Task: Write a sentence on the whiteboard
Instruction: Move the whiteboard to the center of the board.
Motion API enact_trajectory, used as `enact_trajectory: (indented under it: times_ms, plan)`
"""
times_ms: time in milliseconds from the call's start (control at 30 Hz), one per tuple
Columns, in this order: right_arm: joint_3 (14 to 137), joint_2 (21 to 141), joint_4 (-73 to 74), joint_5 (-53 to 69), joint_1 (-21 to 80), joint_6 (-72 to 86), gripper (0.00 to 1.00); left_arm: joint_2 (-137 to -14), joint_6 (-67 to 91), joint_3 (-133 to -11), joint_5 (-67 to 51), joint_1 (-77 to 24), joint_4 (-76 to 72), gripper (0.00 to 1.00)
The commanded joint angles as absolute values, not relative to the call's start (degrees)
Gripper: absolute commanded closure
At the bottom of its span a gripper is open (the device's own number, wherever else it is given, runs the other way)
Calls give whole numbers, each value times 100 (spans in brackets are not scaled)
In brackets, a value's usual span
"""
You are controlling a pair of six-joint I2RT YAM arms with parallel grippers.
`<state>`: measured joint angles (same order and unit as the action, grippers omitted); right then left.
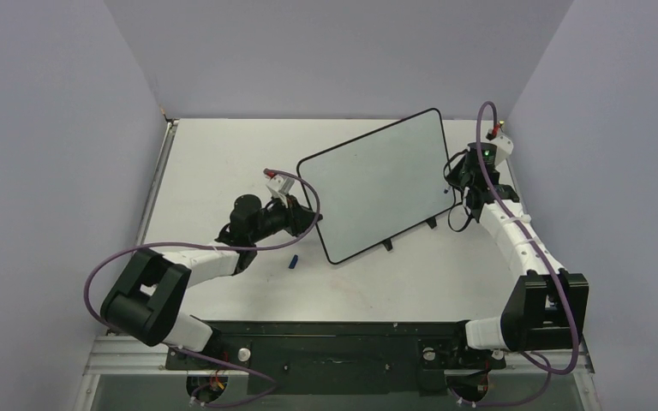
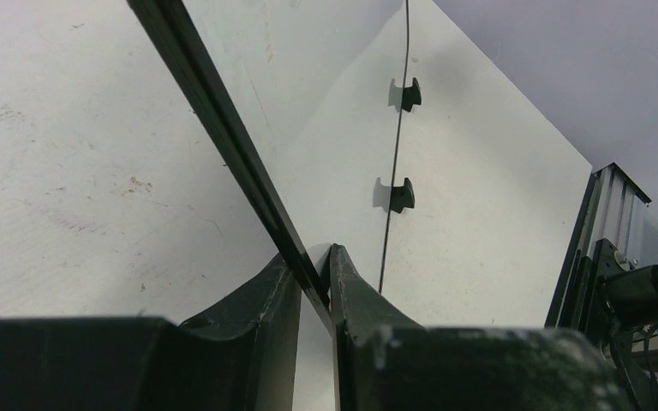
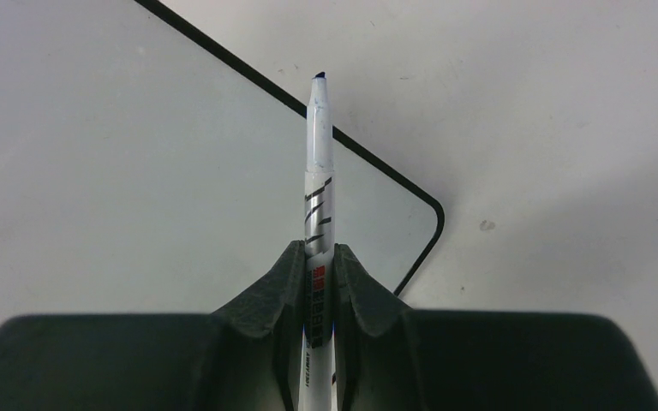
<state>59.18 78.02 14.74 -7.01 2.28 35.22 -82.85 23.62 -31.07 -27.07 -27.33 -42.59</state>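
Well, the right pincer (image 3: 317, 253) is squeezed tight on a marker (image 3: 319, 163). Its cap is off, and its tip points to 12 o'clock, poking just past the black rim. The left pincer (image 2: 312, 257) pinches the whiteboard (image 1: 377, 184) by its 9 o'clock edge. The board sits at about 1 o'clock on the table (image 1: 214, 163), with no writing showing (the blue cap (image 1: 292, 262) lies near its 7 o'clock corner). If the marker pushes hard, the board may slip or tip in that thin pinch. Then the letters would wobble.
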Motion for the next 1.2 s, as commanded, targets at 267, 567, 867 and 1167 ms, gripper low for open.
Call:
enact_trajectory:
  times_ms: [267, 567, 867, 1167]
  plan:
    - [6054, 7777, 1321, -482, 18, 3487, 100, -8609, 1727, -3230, -2592, -2777, -4386, 100]
    - [5894, 7433, 1482, -457, 22, 3456, 100, -8784, 1636, -3224, -2406, -2743, -4400, 89]
    - [5872, 7382, 1503, -450, 18, 3445, 100, -8733, 1558, -3207, -2357, -2725, -4397, 80]
    - [5888, 7455, 1501, -431, 18, 3456, 100, -8679, 1507, -3219, -2338, -2729, -4365, 73]
